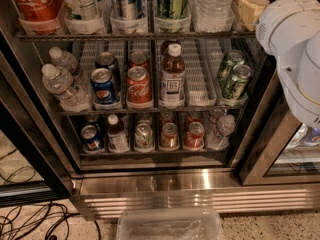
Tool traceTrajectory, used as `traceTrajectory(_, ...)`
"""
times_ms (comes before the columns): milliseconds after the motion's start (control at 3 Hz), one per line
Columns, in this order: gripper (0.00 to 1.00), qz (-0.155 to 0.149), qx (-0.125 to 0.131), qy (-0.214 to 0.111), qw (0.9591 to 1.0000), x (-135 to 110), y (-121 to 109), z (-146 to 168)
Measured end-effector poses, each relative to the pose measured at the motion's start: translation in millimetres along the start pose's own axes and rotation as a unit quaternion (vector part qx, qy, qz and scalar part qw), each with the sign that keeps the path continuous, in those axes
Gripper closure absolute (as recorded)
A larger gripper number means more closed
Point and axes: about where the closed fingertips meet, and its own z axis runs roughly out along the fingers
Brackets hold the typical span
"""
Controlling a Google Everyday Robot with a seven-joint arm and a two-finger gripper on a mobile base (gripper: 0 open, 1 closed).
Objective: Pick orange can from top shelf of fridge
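The fridge (200,184) stands open in front of me, with a stainless steel base and wire racks of drinks. At the top edge of the view runs a dark wire rack (220,35) with rounded clear plastic lane cups (127,24). It holds a red Coca-Cola can (35,1), tall cans, a green-striped can (172,1) and a water bottle. No orange can shows; it is out of view. My white arm (290,44) fills the upper right. The gripper is partly in view.
The middle rack holds water bottles (62,86), a blue can (103,86), a red cola can (138,86), a brown bottle (172,76) and green cans (235,79). Small cans fill the lower rack. A clear plastic bin (170,224) and cables (30,219) lie on the floor.
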Motion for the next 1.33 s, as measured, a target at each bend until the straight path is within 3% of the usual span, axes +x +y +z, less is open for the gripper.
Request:
traceTrajectory(1000, 0.38, 0.007, 0.003, 0.018, 0.9998, 13, 0, 16)
traceTrajectory(1333, 0.57, 0.011, 0.001, 0.022, 0.9997, 15, 0, 21)
